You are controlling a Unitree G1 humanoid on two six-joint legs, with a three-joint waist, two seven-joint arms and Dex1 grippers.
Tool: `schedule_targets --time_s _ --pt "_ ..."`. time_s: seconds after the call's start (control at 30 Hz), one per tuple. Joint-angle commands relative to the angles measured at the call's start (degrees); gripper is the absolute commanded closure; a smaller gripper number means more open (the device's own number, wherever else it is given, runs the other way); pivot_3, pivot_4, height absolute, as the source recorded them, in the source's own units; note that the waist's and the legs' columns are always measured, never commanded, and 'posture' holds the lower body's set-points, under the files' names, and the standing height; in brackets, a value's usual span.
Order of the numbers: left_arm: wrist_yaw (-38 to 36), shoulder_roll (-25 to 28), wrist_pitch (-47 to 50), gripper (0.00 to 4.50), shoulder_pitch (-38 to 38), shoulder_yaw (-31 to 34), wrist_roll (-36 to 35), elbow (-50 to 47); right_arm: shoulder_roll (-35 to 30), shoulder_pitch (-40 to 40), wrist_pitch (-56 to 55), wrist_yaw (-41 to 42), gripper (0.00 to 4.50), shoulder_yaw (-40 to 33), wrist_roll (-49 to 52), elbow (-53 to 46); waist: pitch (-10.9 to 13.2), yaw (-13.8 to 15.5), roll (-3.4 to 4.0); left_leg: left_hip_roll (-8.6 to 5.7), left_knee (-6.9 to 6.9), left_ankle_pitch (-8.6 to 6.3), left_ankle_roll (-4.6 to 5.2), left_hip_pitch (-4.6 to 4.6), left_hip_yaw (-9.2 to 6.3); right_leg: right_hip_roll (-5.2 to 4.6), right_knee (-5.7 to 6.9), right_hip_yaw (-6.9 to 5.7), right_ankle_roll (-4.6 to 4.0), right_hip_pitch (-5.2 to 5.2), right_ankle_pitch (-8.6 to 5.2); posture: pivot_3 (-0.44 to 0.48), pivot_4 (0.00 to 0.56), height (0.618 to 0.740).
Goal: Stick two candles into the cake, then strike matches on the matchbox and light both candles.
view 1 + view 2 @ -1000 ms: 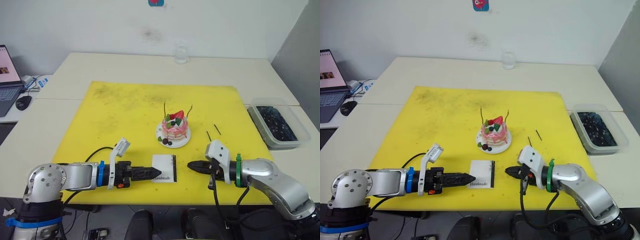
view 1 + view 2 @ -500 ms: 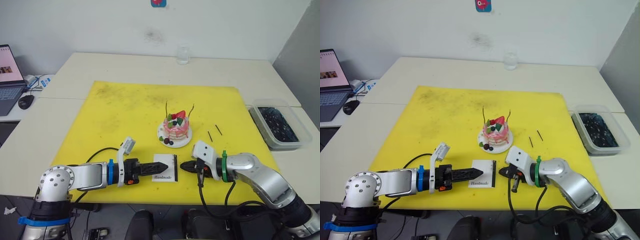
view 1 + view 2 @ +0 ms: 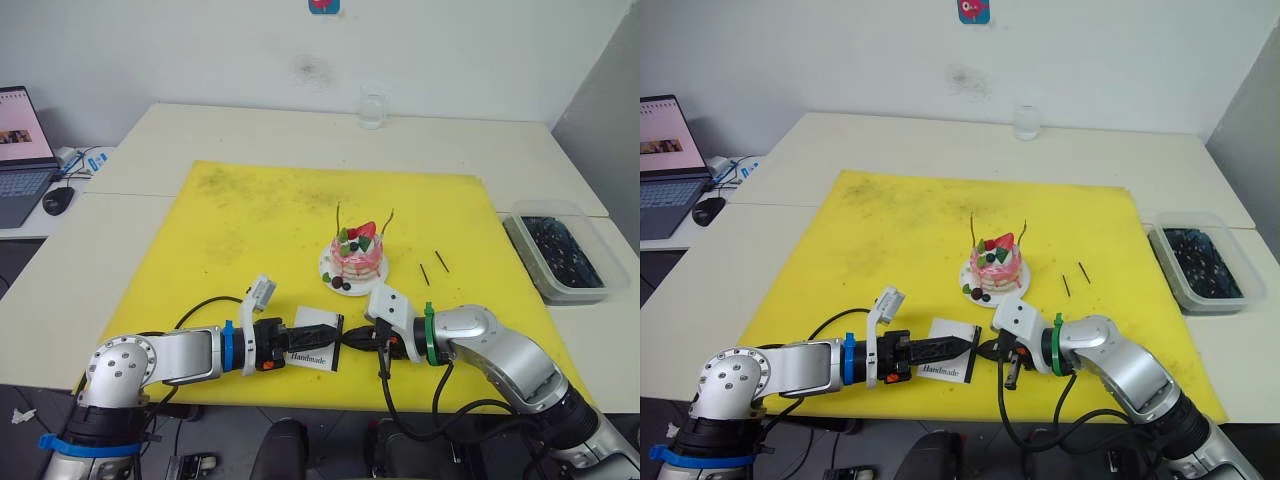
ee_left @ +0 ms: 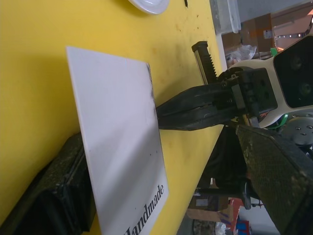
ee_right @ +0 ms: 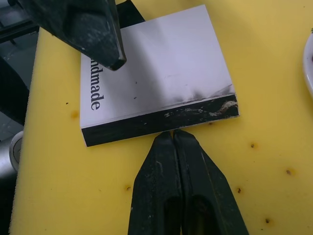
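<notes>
Nearby, clear tub [image 3: 560, 250] of dark bits; candles [image 3: 339, 216] in cake [image 3: 359, 258].

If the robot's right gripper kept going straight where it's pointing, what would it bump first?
The right gripper, fingers shut, points at the black striking strip of the flat white rectangular matchbox. It would meet that edge almost at once; it looks about touching already.
</notes>
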Motion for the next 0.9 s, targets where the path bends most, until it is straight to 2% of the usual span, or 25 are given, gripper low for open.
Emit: schedule_targets --time_s 0.03,0.27,0.4,0.5,0.63,0.9 --pt "-0.63 0.76 0.33 0.95 0.72 -2.25 2.34 -0.48 -0.09 -0.08 0.36 0.15 4.5 -0.85 0.71 -1.89 0.0 0.0 0.0 0.0 0.0 0.0 0.0 0.0 0.01 0.0 0.0 0.01 0.0 0.0 0.0 0.0 0.15 0.74" --pt "-3.54 1.88 0.11 3.23 -0.22 -1.54 5.38 -0.96 -0.67 0.64 2.12 -0.82 4.5 -4.23 2.08 -4.36 0.01 -0.01 0.0 0.02 -0.04 -0.01 -0.01 -0.03 0.0 0.01 -0.01 -0.01 -0.05 -0.05 -0.04 0.0 0.15 0.74" --pt "-5.31 4.31 0.84 4.49 -2.09 -1.11 -2.85 -2.4 -3.1 1.45 4.88 -0.9 4.5 -9.36 4.88 -8.26 0.04 0.01 -0.01 0.03 -0.04 -0.01 -0.01 -0.11 -0.01 0.01 -0.01 -0.03 -0.06 -0.11 -0.04 0.0 0.15 0.74" --pt "-3.99 4.52 -0.73 4.49 -3.72 -2.38 -6.56 -2.32 -5.06 2.28 6.82 -1.07 4.5 -13.19 7.07 -10.43 0.04 0.01 -0.01 0.04 -0.04 -0.01 -0.01 -0.12 -0.03 0.01 0.0 -0.04 -0.06 -0.12 -0.04 0.0 0.15 0.74" --pt "1.26 -1.33 -5.39 4.49 -5.54 -5.52 -5.89 0.09 -9.38 5.55 8.44 -1.04 4.5 -18.82 9.0 -12.68 0.05 0.3 -0.01 -0.02 -0.03 0.0 -0.01 -0.14 -0.02 -0.04 -0.03 -0.04 -0.05 -0.09 -0.04 0.0 0.15 0.74" --pt "3.13 -5.95 -6.71 4.49 -3.07 -8.02 2.95 3.24 -8.28 6.51 7.82 -3.62 4.5 -14.97 8.33 -12.19 0.04 -0.29 -0.01 0.04 -0.08 0.0 -0.01 -0.1 -0.12 0.23 0.01 -0.09 -0.06 -0.12 -0.05 0.0 0.15 0.74"
